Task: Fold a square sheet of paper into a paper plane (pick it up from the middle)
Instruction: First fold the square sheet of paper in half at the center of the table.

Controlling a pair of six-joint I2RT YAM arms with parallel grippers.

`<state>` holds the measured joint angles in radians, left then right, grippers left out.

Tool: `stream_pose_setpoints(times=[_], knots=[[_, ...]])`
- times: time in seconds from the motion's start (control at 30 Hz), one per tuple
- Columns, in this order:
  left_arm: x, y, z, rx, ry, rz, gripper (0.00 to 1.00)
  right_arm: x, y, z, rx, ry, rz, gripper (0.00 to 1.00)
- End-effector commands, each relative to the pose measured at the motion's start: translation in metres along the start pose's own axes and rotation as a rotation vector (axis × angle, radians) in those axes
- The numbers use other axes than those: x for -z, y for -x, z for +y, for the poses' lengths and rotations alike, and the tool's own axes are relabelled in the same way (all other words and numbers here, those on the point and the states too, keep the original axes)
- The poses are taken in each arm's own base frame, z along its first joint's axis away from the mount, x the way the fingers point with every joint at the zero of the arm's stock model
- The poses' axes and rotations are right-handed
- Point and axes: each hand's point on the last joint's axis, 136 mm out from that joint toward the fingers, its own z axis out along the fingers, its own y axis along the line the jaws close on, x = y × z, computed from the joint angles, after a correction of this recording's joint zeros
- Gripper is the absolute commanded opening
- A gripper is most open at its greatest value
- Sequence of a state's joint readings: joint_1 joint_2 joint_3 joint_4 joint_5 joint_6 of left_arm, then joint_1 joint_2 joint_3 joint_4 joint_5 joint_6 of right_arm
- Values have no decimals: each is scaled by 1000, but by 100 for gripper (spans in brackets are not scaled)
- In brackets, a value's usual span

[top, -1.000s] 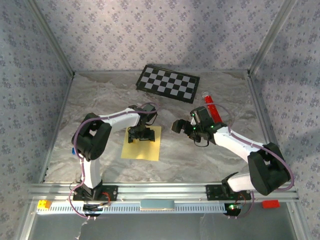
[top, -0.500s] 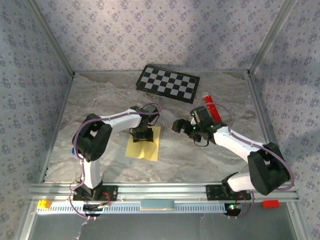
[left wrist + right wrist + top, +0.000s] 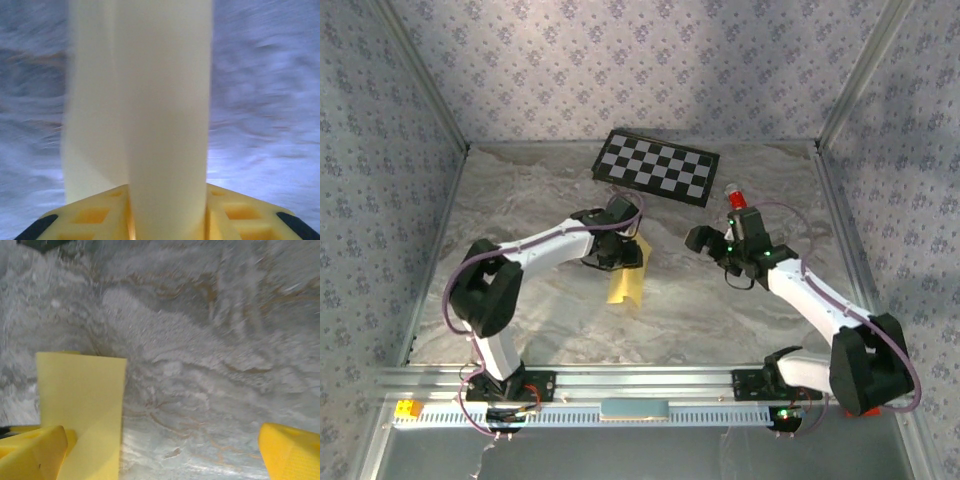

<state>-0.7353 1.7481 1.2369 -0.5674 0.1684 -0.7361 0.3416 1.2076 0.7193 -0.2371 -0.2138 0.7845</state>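
Step in hand: pick-up from the middle. At centre-left of the overhead view, the left tool (image 3: pixel 617 252) is clenched on the square sheet of paper (image 3: pixel 626 285), which hangs draped from the pinch. Right of centre, the right tool (image 3: pixel 703 240) stands released, jaws wide. Next move, as judged: open the left tool and let go of the sheet.

A robotics lab test cell: a left arm (image 3: pixel 535 245) and right arm (image 3: pixel 810 290) bolted to a rail (image 3: pixel 640 378) at a marbled table's (image 3: pixel 520 200) edge, boxed in by an aluminium frame (image 3: pixel 860 70) with patterned walls (image 3: pixel 640 70), a checkerboard (image 3: pixel 656 167) lying at the back.
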Motion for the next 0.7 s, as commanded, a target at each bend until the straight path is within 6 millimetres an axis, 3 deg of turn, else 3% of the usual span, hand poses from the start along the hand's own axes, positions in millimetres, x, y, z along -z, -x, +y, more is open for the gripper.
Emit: stream_pose_setpoints(times=[0.0,0.1,0.2,0.37,0.5,0.67], knots=[[18,11,-64,12,-319,-8,36,9,8,-9,-20,37,-34,100],[16,12,-93,34,-472,25,36,18,19,-4,-41,120,-86,100],[5,12,-100,73,-534,51,36,24,23,0,-29,152,-109,100],[-20,4,-87,119,-506,85,37,21,16,8,-15,199,-41,100],[-39,-4,-65,153,-432,85,37,11,8,11,-31,218,17,100],[-50,-10,-46,177,-379,64,38,2,2,17,-18,235,55,99]])
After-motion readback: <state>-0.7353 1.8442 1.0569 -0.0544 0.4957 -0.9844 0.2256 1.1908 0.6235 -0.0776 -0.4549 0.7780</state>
